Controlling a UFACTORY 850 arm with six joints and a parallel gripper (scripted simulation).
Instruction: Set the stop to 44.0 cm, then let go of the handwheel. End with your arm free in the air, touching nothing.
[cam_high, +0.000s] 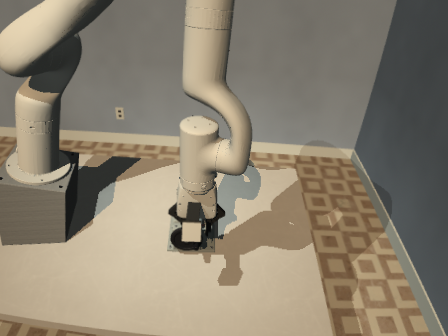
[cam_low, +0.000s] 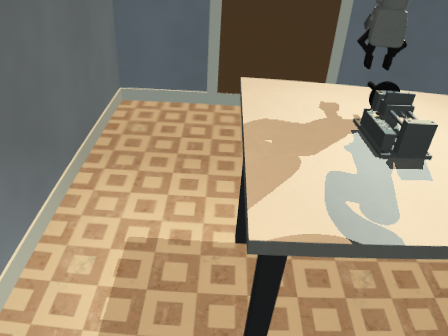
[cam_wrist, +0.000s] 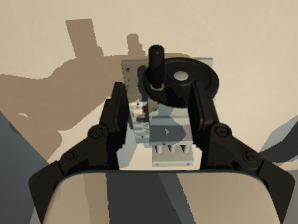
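Note:
The stop mechanism (cam_low: 397, 128) is a small grey block on a base plate on the table. Its black handwheel (cam_wrist: 182, 82) with an upright crank knob (cam_wrist: 156, 64) sits at one end; it also shows in the top view (cam_high: 186, 243) and the exterior view (cam_low: 383, 87). My gripper (cam_wrist: 158, 94) hangs above the device, fingers apart, with nothing between them. In the exterior view the gripper (cam_low: 379, 61) is clearly above the handwheel, not touching it. The stop's reading cannot be made out.
The robot base stands on a grey pedestal (cam_high: 34, 205) at the table's left. The table edge (cam_low: 245, 165) drops to a checkered floor. A brown door (cam_low: 280, 40) is behind the table.

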